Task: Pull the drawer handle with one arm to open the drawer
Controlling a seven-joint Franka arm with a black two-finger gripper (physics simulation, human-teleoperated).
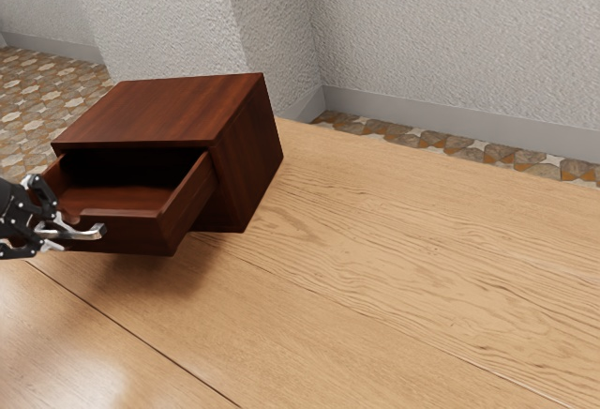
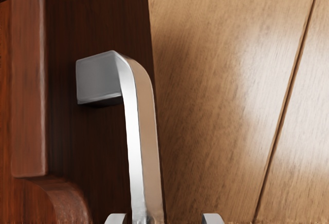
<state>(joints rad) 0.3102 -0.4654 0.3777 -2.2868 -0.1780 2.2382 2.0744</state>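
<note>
A dark wooden cabinet (image 1: 202, 113) stands on the table, and its drawer (image 1: 141, 207) is pulled partway out toward the exterior view's left. A silver handle (image 1: 86, 233) sits on the drawer front. My black gripper (image 1: 45, 226) is at the exterior view's left edge, right at the handle. Close up in the wrist view, the handle bar (image 2: 138, 142) runs along the drawer front (image 2: 92, 157) and passes between my fingertips (image 2: 116, 218). It lies against one finger, with a gap to the other. The gripper is open around the bar.
The cabinet sits near the corner of a light wood table (image 1: 394, 268) that stretches toward the exterior view's right. Behind it are a patterned tile floor (image 1: 37, 90) and textured white walls (image 1: 450, 24).
</note>
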